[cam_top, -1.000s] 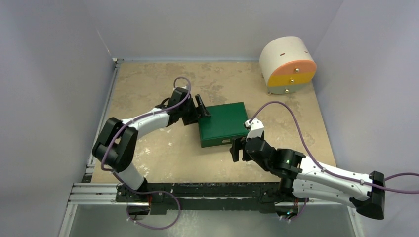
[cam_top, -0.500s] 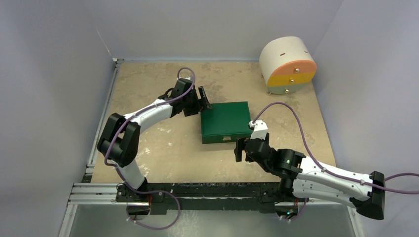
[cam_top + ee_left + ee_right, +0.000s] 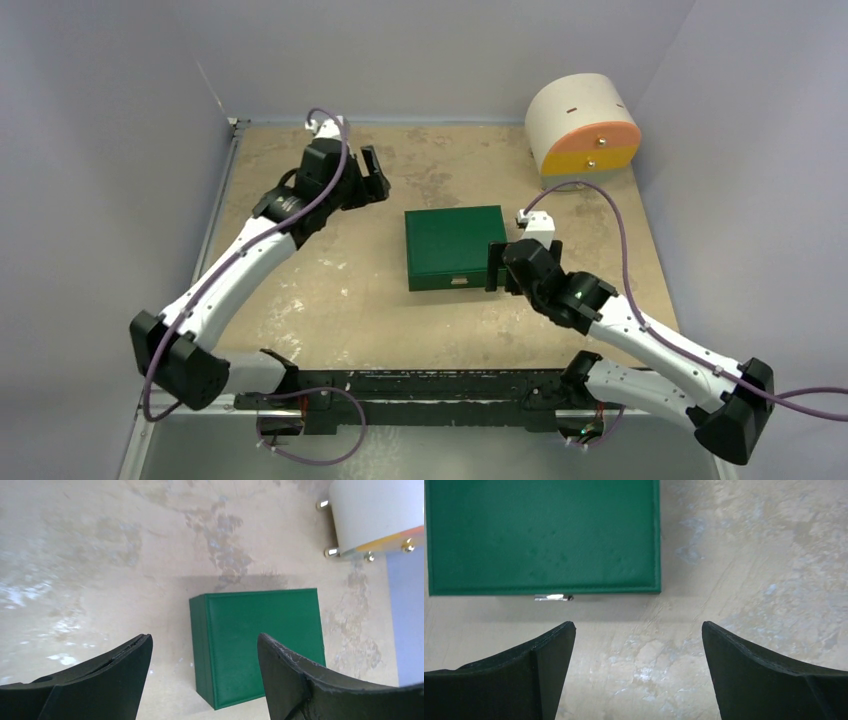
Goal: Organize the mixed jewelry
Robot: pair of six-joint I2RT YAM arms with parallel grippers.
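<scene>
The mixed jewelry is out of view; no small pieces show on the table. A green box (image 3: 455,245) lies with its lid down in the middle, its silver clasp (image 3: 551,597) on the near side. My left gripper (image 3: 374,172) hangs open, raised behind and left of the box, which shows between its fingers (image 3: 265,640) from above. My right gripper (image 3: 494,267) is open at the box's near right corner, over bare table just in front of the box (image 3: 544,535). Neither gripper (image 3: 204,637) (image 3: 638,625) holds anything.
A round white cabinet (image 3: 582,130) with orange and yellow drawers stands at the back right, and its brass feet show in the left wrist view (image 3: 375,515). Walls close the table at left, back and right. The tabletop (image 3: 330,300) is mottled beige.
My left arm has pulled away from the box's left rear corner, up and to the back left. My right gripper moved from in front of the box to its near right corner and opened wider.
</scene>
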